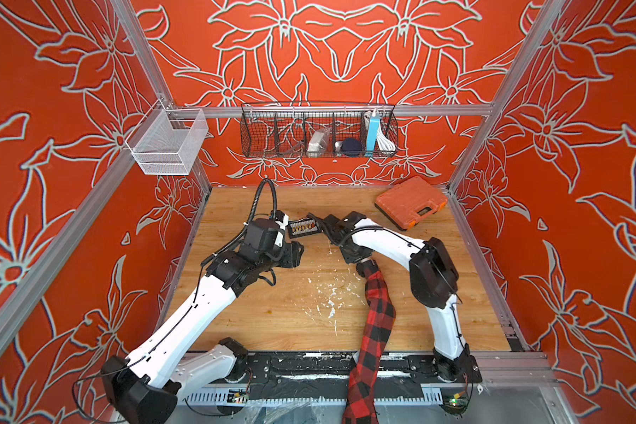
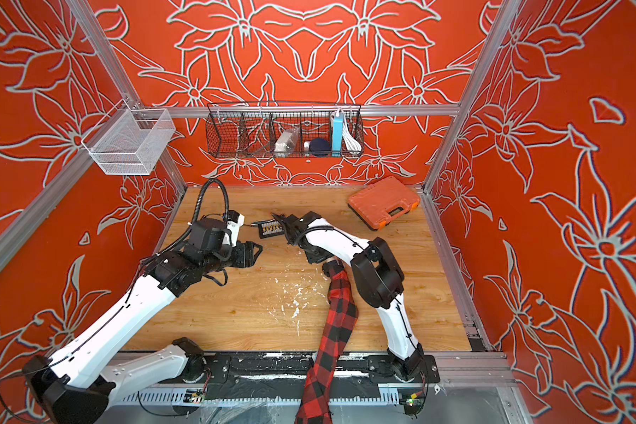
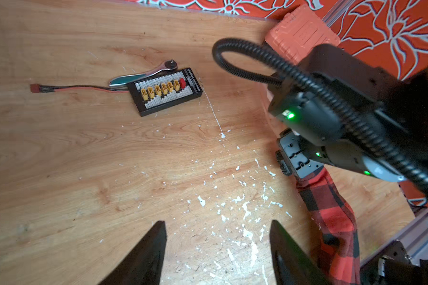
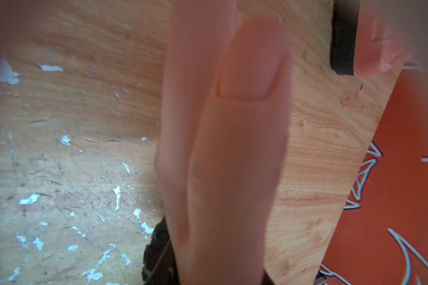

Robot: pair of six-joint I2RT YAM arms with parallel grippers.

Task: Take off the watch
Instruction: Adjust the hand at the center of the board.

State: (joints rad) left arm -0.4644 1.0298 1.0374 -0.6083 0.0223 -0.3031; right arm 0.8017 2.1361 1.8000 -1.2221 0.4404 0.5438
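A mannequin arm in a red plaid sleeve point(image 1: 377, 312) lies on the wooden table point(image 1: 272, 312), its pale hand point(image 4: 227, 148) under my right arm. At the sleeve's end a dark band wraps the wrist, apparently the watch point(image 1: 361, 271) point(image 3: 297, 158). My right gripper point(image 1: 351, 251) sits down on the hand just beyond it. In the right wrist view the hand hides its fingertips, and what they grip does not show. My left gripper point(image 3: 218, 224) point(image 1: 294, 253) hovers open over bare wood to the left of the hand, holding nothing.
A black board with yellow connectors point(image 1: 303, 228) and a ratchet wrench point(image 3: 146, 74) lie behind the grippers. An orange tool case point(image 1: 411, 202) sits at the back right. On the back rail hangs a black wire basket point(image 1: 318, 130), and on the left rail a white one point(image 1: 169, 143).
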